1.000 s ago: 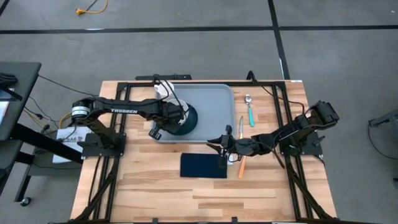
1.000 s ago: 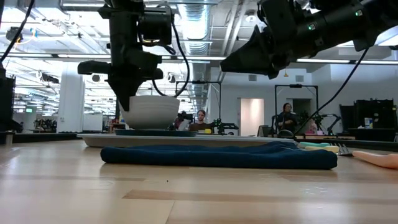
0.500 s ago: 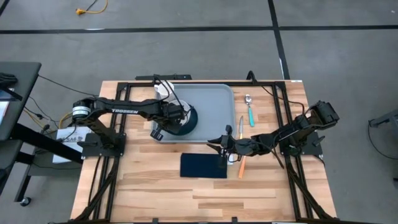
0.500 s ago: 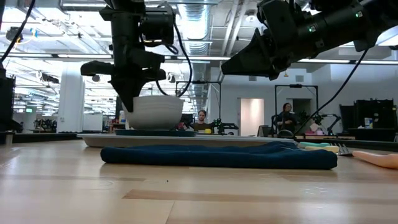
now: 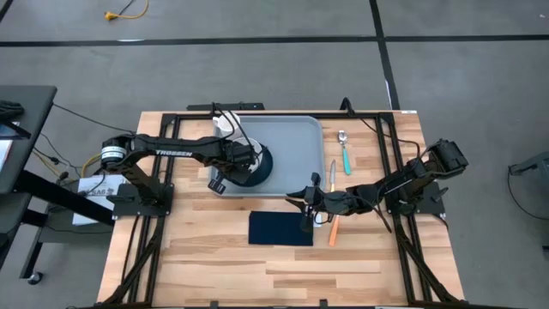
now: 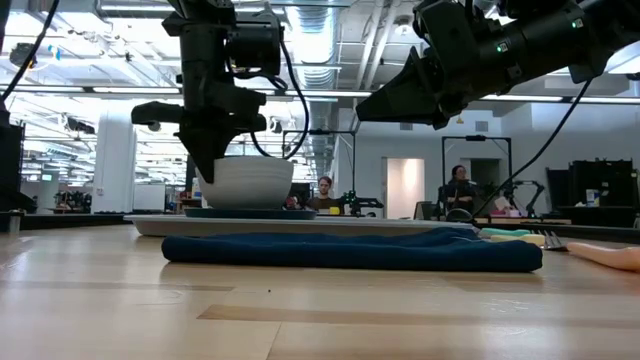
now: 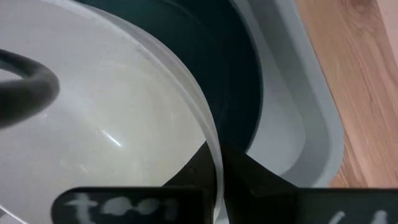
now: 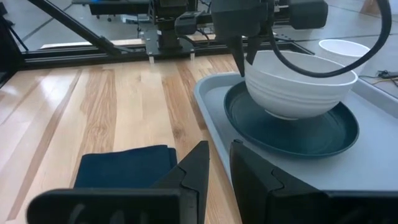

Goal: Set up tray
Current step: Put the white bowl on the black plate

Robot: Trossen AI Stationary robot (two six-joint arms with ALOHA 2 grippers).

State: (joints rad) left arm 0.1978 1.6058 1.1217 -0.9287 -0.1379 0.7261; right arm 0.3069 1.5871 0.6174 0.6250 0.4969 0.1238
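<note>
A light grey-blue tray (image 5: 296, 137) lies at the table's far middle. On its near left corner sits a dark plate (image 8: 311, 134) with a white bowl (image 8: 298, 87) on it; whether the bowl's foot touches the plate, I cannot tell. My left gripper (image 7: 214, 168) comes down on the bowl's left side and is shut on its rim. My right gripper (image 8: 217, 155) hangs slightly open and empty above the right end of the dark navy napkin (image 5: 279, 228), which lies flat on the wood near the tray. My left gripper pinches the bowl's rim (image 7: 208, 140) on the bowl's left side, one finger inside the bowl and one outside. The fingers (image 6: 210, 170) point down from above. The bowl stands upright over the plate.
To the right of the tray lie a teal-handled spoon (image 5: 346, 154), a knife (image 5: 333, 174) and an orange-handled piece (image 5: 334, 227). A small white cup (image 5: 223, 123) stands at the tray's far left corner. Bare wood lies at the table's near side.
My left gripper, with the bowl in it, has shifted a little toward the table's right over the plate. The right arm has kept still.
</note>
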